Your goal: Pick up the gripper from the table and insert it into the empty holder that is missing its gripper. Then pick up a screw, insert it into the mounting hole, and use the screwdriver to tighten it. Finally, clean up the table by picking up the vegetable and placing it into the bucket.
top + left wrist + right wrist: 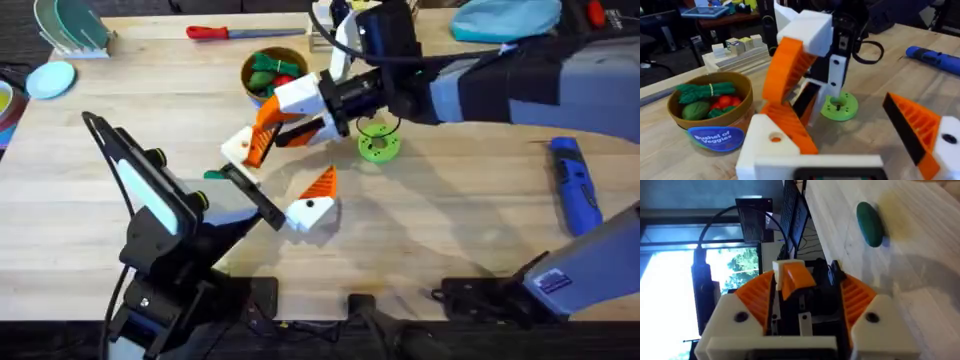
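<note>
Grippers number two: the right gripper (262,135) is open around the small orange gripper (796,277) at the left gripper's (278,182) far holder (236,147), the left one spread wide. One bucket (262,62) sits far, one green disc (379,147) right, one blue screwdriver (575,184) far right.
</note>
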{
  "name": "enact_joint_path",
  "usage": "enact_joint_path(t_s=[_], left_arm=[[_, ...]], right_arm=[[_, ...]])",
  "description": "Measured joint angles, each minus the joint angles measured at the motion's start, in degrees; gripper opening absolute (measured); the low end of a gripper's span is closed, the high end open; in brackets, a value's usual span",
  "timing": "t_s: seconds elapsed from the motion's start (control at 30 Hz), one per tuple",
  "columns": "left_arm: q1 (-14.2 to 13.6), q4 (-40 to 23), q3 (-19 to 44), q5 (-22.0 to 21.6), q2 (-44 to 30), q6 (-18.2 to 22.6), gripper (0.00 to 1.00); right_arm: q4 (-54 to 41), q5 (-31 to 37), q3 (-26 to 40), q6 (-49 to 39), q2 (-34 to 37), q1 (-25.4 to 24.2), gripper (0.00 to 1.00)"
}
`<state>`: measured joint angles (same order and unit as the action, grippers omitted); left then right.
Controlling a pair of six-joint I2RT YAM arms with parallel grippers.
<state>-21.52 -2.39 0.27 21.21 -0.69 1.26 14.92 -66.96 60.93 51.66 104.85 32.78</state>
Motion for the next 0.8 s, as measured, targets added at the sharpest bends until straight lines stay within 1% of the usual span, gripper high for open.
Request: enact_joint_path(t_s=[0.23,0.3,0.43,0.47,0.53,0.57,0.67,0.8], left_arm=[[0.00,0.25,0.00,0.54,0.00,0.00,0.992],[0.02,0.61,0.00,1.64,0.02,0.02,0.993],[0.00,0.68,0.00,4.91,0.01,0.02,0.992],[0.00,0.68,0.00,5.72,0.00,0.02,0.992],[0.00,0.68,0.00,7.15,0.00,0.02,0.993],[0.00,0.68,0.00,7.78,0.01,0.02,0.993],[0.00,0.70,0.00,9.36,0.00,0.02,0.992],[0.00,1.10,0.00,11.09,0.02,0.00,0.993]], right_arm=[[-0.12,-1.36,-0.02,-11.83,-0.01,-2.42,0.739],[-0.20,-1.71,-0.02,-14.53,0.01,-3.13,0.775],[-0.39,-3.11,-0.02,-17.58,-0.01,-5.14,0.789],[-0.44,-3.67,-0.02,-17.96,0.01,-5.85,0.810],[-0.93,-4.87,-0.02,-18.78,-0.01,-7.31,0.926],[-1.59,-5.47,-0.02,-19.15,-0.01,-8.03,0.958],[-5.50,-6.67,-0.02,-20.86,0.01,-9.57,0.968],[-13.18,-7.50,-0.07,-25.13,0.01,-9.86,0.971]])
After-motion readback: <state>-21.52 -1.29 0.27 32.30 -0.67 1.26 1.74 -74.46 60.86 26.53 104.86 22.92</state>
